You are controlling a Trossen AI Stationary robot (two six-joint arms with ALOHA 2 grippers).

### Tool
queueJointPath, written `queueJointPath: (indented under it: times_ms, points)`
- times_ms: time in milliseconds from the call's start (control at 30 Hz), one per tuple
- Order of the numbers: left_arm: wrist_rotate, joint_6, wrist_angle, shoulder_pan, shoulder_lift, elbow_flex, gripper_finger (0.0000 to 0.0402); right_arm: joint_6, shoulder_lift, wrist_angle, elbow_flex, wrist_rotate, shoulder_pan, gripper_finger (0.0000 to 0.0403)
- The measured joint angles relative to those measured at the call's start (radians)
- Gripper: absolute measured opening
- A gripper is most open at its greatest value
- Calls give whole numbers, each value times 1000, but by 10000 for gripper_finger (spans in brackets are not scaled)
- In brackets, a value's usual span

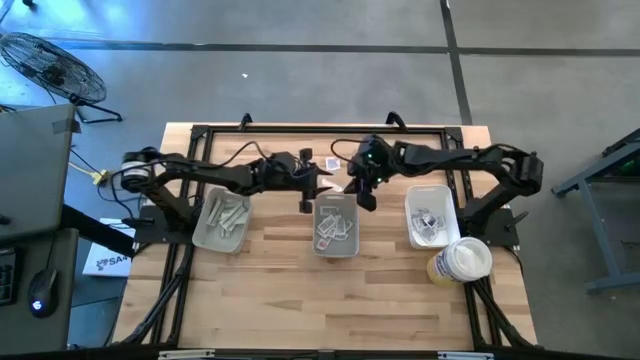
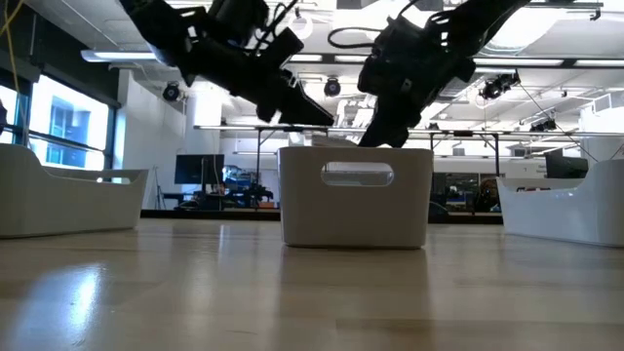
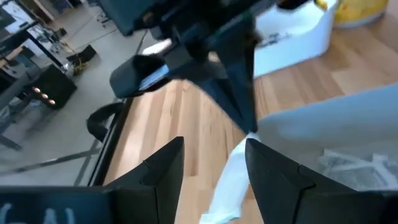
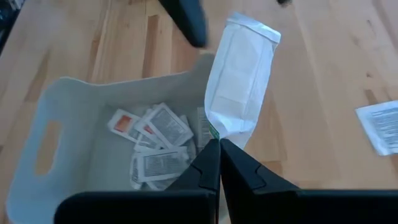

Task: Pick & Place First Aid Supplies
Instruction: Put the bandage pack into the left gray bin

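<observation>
Right wrist view shows the right tool (image 4: pixel 219 163) pinched shut on the lower edge of a plain white oblong paper wrapper (image 4: pixel 241 81), held over the far rim of the middle grey rectangular plastic tray (image 4: pixel 56 112), where square white sachets (image 4: pixel 163 127) lie in a heap. Just beside it, the left tool (image 3: pixel 211 165) hangs with its fingers spread, the wrapper between them. Another flat printed packet (image 4: pixel 380 126) lies on the wooden counter (image 1: pixel 300 300).
</observation>
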Motion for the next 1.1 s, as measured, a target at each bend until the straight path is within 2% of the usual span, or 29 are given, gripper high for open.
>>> queueJointPath:
  times_ms: [333,533,733,900,1100]
  points:
    - [130,64,-25,0,20,5,167,38,-1,50,0,20,43,1]
    - [72,70,-28,2,21,5,167,41,-1,91,1,-7,53,1]
    - [68,66,-56,2,21,5,160,41,-1,100,1,5,64,1]
    - [63,45,-97,2,21,5,109,41,-1,113,1,4,64,1]
    - [63,43,-122,2,21,5,18,41,-1,127,1,6,64,2]
